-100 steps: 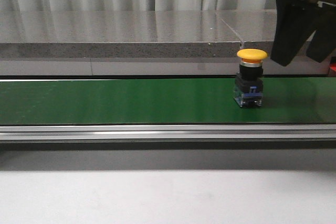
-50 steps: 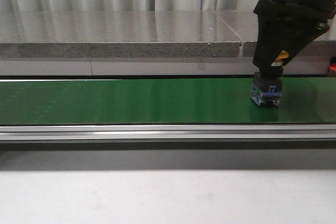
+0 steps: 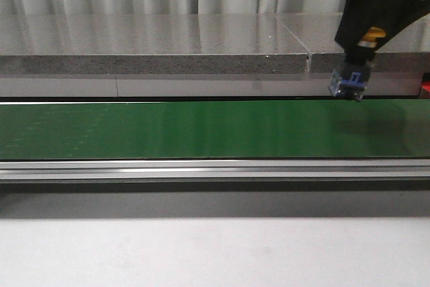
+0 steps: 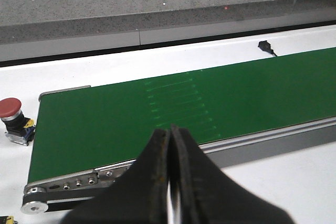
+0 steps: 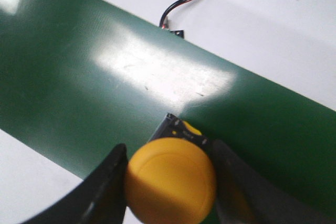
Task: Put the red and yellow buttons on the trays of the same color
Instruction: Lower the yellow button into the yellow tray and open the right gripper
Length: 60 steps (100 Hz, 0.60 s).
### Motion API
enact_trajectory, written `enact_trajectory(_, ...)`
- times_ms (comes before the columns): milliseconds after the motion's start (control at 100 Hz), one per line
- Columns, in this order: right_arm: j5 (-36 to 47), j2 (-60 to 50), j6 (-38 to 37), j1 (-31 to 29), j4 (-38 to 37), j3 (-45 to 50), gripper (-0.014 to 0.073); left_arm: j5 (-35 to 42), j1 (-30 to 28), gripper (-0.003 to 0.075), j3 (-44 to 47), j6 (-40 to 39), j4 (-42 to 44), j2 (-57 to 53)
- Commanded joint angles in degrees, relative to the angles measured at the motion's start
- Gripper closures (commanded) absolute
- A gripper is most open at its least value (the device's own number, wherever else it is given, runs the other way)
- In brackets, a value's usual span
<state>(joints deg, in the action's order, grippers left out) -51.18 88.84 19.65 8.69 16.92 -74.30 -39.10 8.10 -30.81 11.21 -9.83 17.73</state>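
Overhead, the right gripper is clamping the domed, glossy yellow button above the smooth green belt; the left gripper is sitting closed.

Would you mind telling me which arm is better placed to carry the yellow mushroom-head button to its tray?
Right. The right gripper is clamped around the yellow mushroom-head button, holding it clear above the green conveyor belt. The left gripper is shut on nothing, with only a red button near it. Only the edge of a red tray is visible.
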Motion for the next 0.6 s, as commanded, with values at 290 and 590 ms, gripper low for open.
enact_trajectory(290,-1.14,-8.57,-15.82,-10.40,-10.19,-1.26,0.0452,4.20,0.38,0.0741,-1.54,-0.37,-1.05,0.55)
enact_trajectory(590,-3.22,-9.19,-23.84,-21.84,-16.54,-0.48,0.0452,4.20,0.38,0.0741,-1.54,-0.37,-1.05,0.55)
